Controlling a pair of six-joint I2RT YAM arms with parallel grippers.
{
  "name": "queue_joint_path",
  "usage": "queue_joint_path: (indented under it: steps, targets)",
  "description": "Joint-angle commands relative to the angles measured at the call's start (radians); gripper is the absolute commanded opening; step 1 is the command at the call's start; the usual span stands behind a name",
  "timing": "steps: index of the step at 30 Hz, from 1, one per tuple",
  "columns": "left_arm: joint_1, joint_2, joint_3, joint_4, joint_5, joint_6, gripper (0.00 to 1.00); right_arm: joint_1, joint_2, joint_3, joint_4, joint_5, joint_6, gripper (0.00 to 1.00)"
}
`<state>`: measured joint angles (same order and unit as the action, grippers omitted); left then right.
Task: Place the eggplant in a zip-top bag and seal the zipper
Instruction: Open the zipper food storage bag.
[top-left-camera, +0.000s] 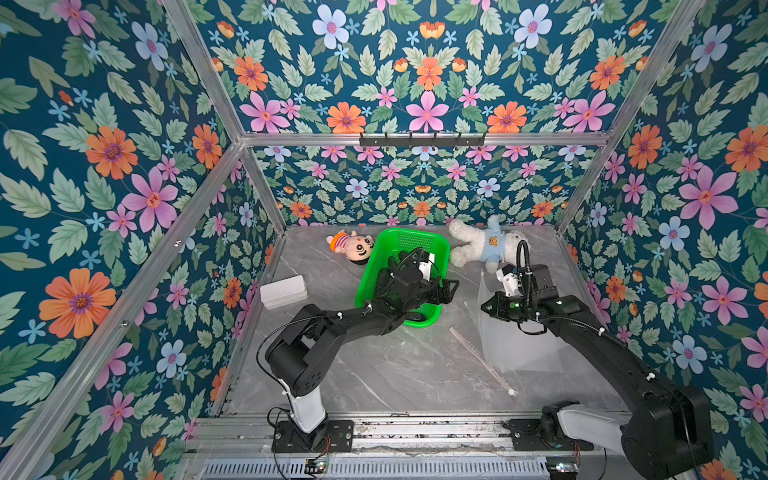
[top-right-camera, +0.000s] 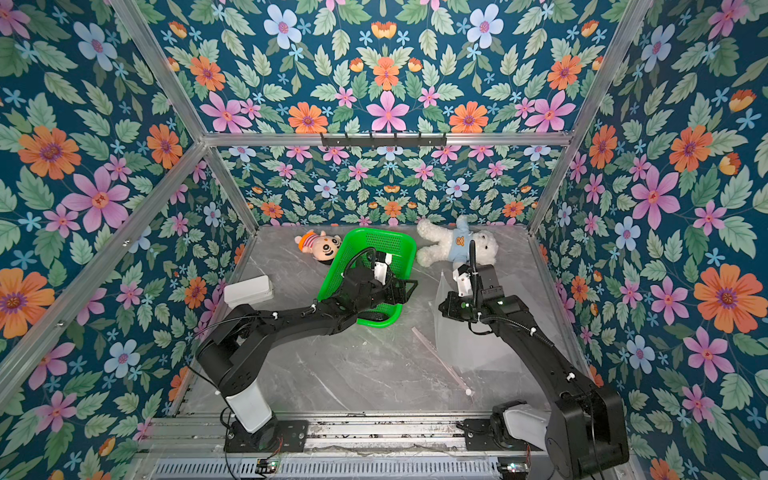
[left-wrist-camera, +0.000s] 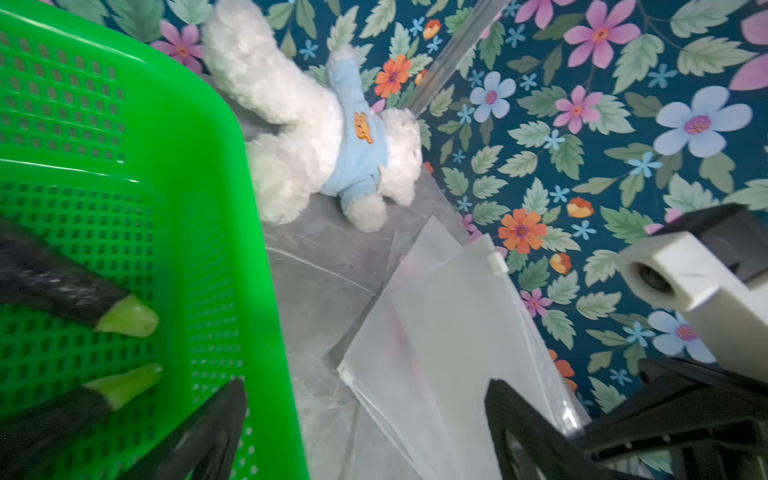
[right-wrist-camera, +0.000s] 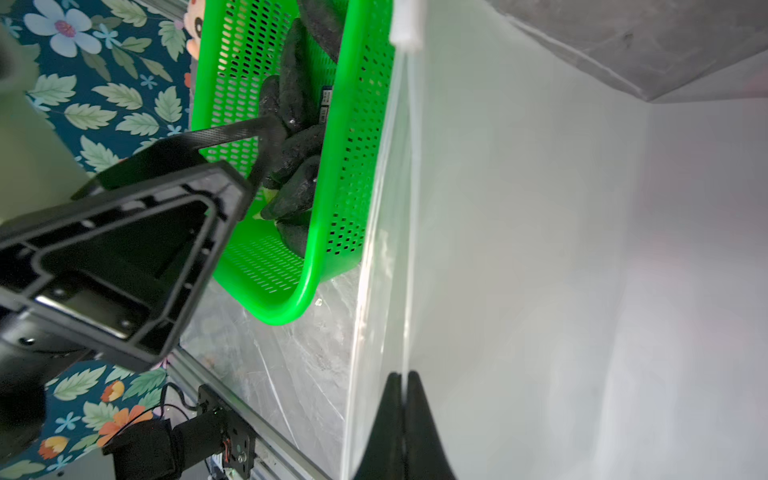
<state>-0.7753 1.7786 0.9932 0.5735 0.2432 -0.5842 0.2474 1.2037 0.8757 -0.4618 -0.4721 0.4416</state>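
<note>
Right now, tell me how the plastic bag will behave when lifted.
Likely floppy: the bag is thin, translucent film, curving where the right gripper pinches its edge. Probably light and slippery, judging by its glossy sheen.

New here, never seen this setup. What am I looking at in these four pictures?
Two robot arms are bolted at a table's near edge, each ending in a two-finger tool. Two pictures look down on the whole scene; the other two come from a camera on each arm's wrist. On the table: a green basket holding eggplants, a zip-top bag, a white plush bear, a plush doll and a white box. The right tool is shut on the bag's edge. The left tool is open and empty by the basket.
</note>
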Motion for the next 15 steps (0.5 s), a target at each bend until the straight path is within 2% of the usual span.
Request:
queue_joint_path:
  steps: [1, 7, 15]
  targets:
    - [-0.007, 0.02, 0.008, 0.073, 0.126, -0.019, 0.93, 0.0, -0.001, 0.004, 0.046, -0.069, -0.012, 0.0]
    - [-0.013, 0.045, 0.015, 0.121, 0.224, -0.037, 0.93, 0.001, 0.022, 0.027, 0.049, -0.085, -0.023, 0.0]
    - [-0.023, 0.094, 0.053, 0.12, 0.259, -0.066, 0.92, 0.016, 0.041, 0.04, 0.024, -0.034, -0.04, 0.0]
